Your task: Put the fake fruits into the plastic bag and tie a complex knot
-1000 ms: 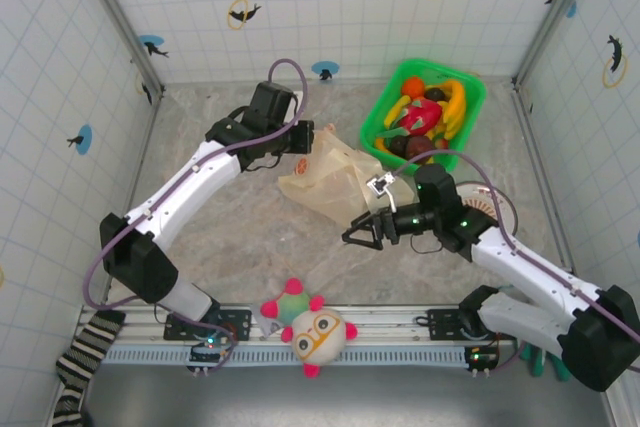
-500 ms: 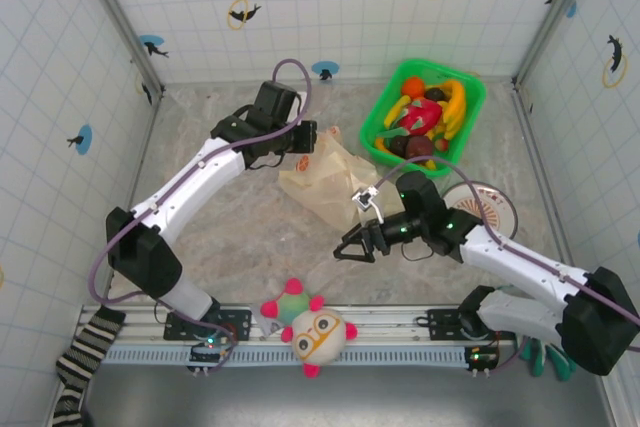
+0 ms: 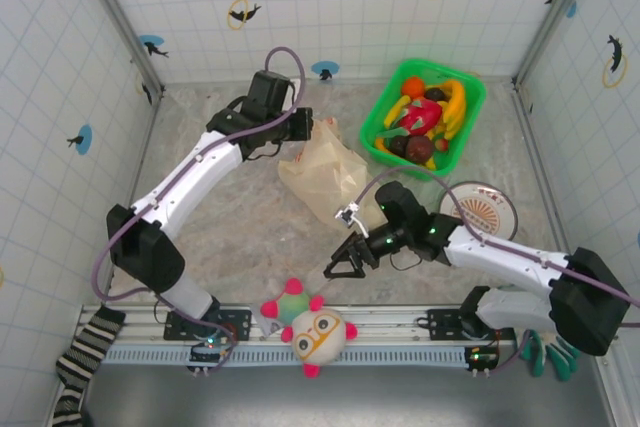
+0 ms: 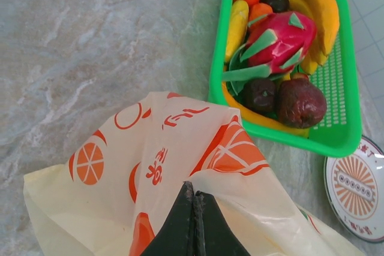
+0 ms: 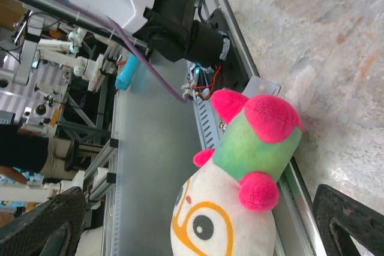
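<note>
Fake fruits (image 3: 425, 112) all sit in the green basket (image 3: 383, 101) at the far right corner of the tabletop, so none is in the plastic bag (image 3: 325, 172) yet. The bag hangs from the left gripper, left of the basket, around the middle of the tabletop. We judge the step in hand to be opening the bag for loading. The left gripper (image 3: 318, 130) has its jaws fully closed on a fold of the bag's film at its far end, the wrist view showing the dark fingertips (image 4: 193, 193) pressed together amid the printed film. To do this well, we want that pinch lifted up and away so the mouth gapes toward the basket, without tearing the thin film. The right gripper (image 3: 333, 268) hangs low near the near edge, jaws spread wide, holding and touching nothing, its wrist camera looking at the plush toy (image 5: 240, 166) on the rail. We would swing it across to the basket, take one top fruit and steer clear of the plate (image 3: 480, 209).
</note>
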Controlling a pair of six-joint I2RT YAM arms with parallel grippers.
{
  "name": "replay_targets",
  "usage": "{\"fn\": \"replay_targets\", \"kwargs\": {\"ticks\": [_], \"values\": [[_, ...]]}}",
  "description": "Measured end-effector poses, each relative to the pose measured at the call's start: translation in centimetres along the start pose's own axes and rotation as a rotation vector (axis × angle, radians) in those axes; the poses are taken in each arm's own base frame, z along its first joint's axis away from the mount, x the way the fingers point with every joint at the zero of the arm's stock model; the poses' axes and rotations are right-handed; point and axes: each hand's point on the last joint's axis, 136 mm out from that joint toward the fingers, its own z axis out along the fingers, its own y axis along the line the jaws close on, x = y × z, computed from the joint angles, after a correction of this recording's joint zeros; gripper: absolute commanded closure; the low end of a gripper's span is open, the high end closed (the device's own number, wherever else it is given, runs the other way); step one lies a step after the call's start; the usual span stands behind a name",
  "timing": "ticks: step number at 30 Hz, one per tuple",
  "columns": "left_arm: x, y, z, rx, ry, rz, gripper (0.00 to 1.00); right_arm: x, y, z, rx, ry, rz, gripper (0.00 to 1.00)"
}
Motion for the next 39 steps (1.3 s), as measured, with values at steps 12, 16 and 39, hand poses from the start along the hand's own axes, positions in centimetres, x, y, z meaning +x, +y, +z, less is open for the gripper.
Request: {"fn": "replay_targets", "kwargs": {"ticks": [12, 16, 39], "values": [[0.8, 3.5, 0.5, -0.103, 0.006, -0.031, 1.0, -3.0, 1.4, -0.8, 0.048, -0.072, -0.106, 0.0], [3.1, 5.6, 0.3, -0.17, 0.047, -0.044, 1.0, -5.0, 1.5, -3.2, 0.116, -0.158, -0.144, 0.0], [4.1, 5.2, -8.0, -0.175, -0.041, -0.065, 1.0, -11.6, -3.9, -17.9, 0.51, -0.569, -0.051, 0.0]]}}
